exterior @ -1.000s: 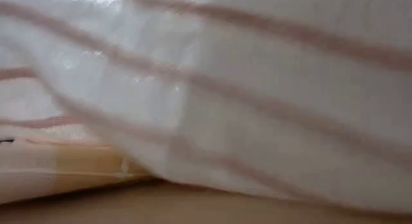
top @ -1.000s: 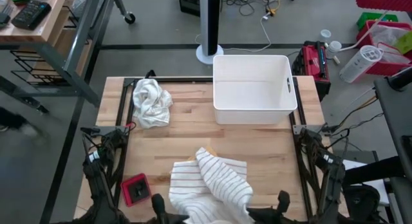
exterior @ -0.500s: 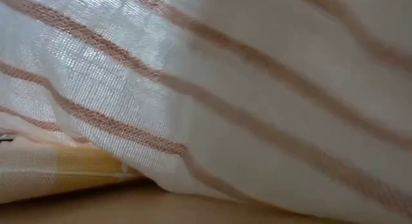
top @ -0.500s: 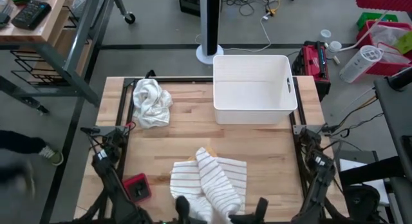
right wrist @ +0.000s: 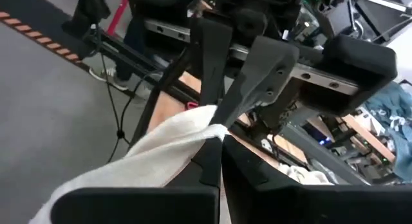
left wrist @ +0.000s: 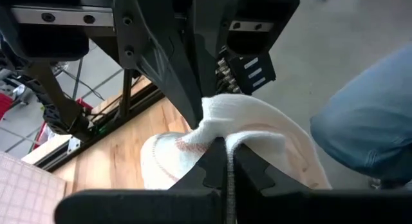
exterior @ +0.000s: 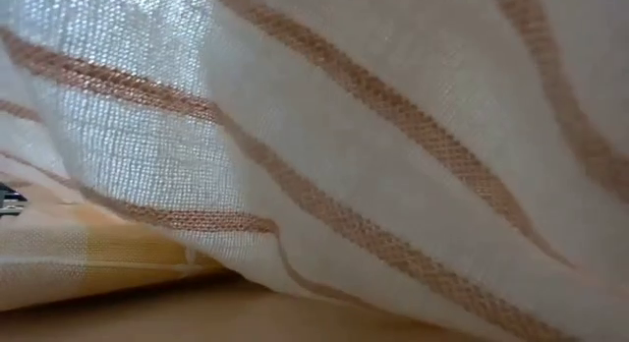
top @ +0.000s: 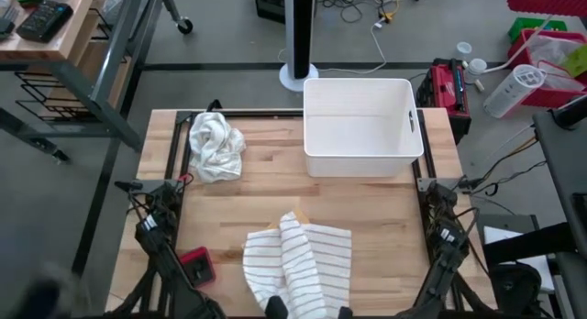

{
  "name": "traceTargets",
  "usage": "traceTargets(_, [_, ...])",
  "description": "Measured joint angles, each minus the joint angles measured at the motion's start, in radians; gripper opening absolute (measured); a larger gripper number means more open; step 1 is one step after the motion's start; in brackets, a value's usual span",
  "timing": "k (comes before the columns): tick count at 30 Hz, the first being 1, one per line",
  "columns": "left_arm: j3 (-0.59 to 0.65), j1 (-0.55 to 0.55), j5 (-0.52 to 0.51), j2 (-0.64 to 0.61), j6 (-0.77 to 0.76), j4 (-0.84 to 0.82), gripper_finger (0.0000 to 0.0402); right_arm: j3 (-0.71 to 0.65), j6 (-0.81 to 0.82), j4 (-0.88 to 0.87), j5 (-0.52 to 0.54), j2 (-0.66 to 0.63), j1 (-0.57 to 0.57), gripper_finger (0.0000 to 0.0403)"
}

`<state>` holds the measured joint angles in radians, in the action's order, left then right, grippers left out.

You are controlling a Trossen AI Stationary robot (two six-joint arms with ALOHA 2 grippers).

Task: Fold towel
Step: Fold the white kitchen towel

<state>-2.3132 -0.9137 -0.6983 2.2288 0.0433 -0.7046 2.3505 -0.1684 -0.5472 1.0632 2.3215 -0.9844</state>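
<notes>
The left pincer (left wrist: pixel 226 150) and the right pincer (right wrist: pixel 217 141) met at the near edge of the tabletop (top: pixel 385 218), each clamped tight on a bunched corner of the striped towel (top: pixel 298 262); the towel lay rumpled across the near middle of the tabletop; farther back sat a crumpled white cloth (top: pixel 215 146) and a white bin (top: pixel 360 126).
</notes>
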Motion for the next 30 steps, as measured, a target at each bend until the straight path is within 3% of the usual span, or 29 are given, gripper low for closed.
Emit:
traceTargets(8, [0.020, 0.016, 0.006, 0.000, -0.014, 0.051, 0.0020, 0.000, 0.024, 0.006, -0.069, 0.000, 0.019, 0.0000])
traceTargets(20, [0.042, 0.028, -0.031, 0.000, -0.026, 0.094, 0.0134, 0.000, 0.037, 0.006, -0.075, 0.002, 0.029, 0.0000])
traceTargets(25, [0.046, 0.037, -0.016, 0.000, -0.025, 0.104, 0.0168, 0.000, 0.038, 0.007, -0.140, 0.003, 0.044, 0.0000])
traceTargets(30, [0.046, 0.041, -0.009, 0.000, -0.019, 0.102, 0.0164, 0.000, 0.045, 0.007, -0.145, 0.003, 0.051, 0.0000])
